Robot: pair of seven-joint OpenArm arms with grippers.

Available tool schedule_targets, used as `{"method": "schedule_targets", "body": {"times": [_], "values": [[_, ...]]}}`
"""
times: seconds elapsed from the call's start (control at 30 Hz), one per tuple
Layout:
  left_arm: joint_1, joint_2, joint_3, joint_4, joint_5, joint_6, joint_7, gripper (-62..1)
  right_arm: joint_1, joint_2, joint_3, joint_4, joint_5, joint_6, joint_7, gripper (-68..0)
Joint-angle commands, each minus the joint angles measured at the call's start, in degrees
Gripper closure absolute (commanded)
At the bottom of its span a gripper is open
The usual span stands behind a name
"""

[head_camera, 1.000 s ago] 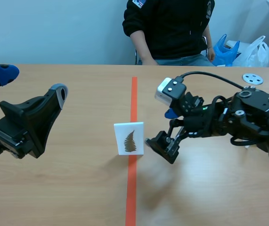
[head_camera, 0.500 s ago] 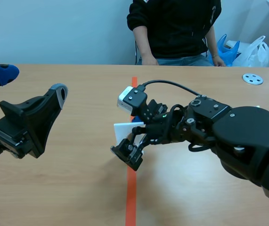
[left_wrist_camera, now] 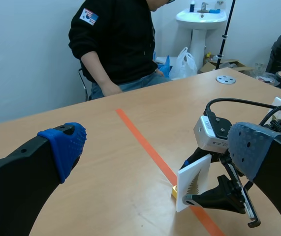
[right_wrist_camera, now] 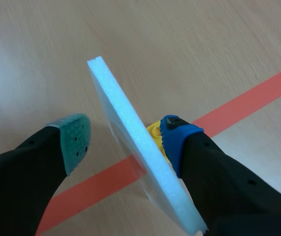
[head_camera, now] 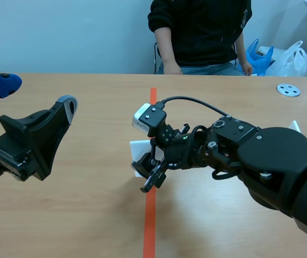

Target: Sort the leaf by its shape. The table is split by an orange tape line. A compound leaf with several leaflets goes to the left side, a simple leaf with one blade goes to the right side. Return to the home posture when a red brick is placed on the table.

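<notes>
While the white foam card [head_camera: 140, 150] [left_wrist_camera: 195, 182] [right_wrist_camera: 125, 118] stands on its edge on the orange tape line [head_camera: 152, 102] [left_wrist_camera: 140, 137] [right_wrist_camera: 248, 98] near the middle of the wooden table [head_camera: 88, 215], it is straddled by the right tool [head_camera: 149, 171] [right_wrist_camera: 125, 137]. That tool is held at a moderate width: its blue-padded finger [right_wrist_camera: 177, 137] is set just beside one face of the card, and its green-padded finger [right_wrist_camera: 74, 140] is kept clear of the other face, so nothing is gripped. A dark, feathery leaf print is partly seen on the card from the left wrist view. A small yellow block [right_wrist_camera: 155, 132] [left_wrist_camera: 173, 191] is seen at the card's foot, on the tape.

At nine o'clock from the card, well apart from it, the left tool [head_camera: 35, 94] [left_wrist_camera: 160, 147] is held above the table with its fingers spread wide and nothing between them.

At twelve o'clock, beyond the table's far edge, a person in a black top [head_camera: 201, 32] is seated. At two o'clock from the card, near the far edge, a grey round disc [head_camera: 288, 90] is laid flat.
</notes>
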Motion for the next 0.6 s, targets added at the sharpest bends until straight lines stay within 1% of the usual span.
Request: {"method": "schedule_targets", "body": {"times": [0.0, 0.17, 0.27, 0.37, 0.57], "values": [[-0.02, -0.02, 0.04, 0.57, -0.33, -0.09, -1.05, -61.7, 1.16, 0.28, 0.37, 0.74, 0.37, 0.0, 0.9, -27.6], [-0.02, -0.02, 0.04, 0.57, -0.33, -0.09, -1.05, -61.7, 1.16, 0.28, 0.37, 0.76, 0.37, 0.02, 1.25, -14.0], [-0.02, -0.02, 0.04, 0.57, -0.33, -0.09, -1.05, -61.7, 1.16, 0.28, 0.42, 0.76, 0.37, 0.0, 1.49, -8.6], [-0.02, -0.02, 0.04, 0.57, -0.33, -0.09, -1.05, -61.7, 1.16, 0.28, 0.48, 0.76, 0.37, 0.0, 1.53, -5.9], [-0.02, -0.02, 0.04, 0.57, -0.33, -0.09, -1.05, -61.7, 1.16, 0.26, 0.63, 0.76, 0.37, 0.0, 1.7, -5.9]]}}
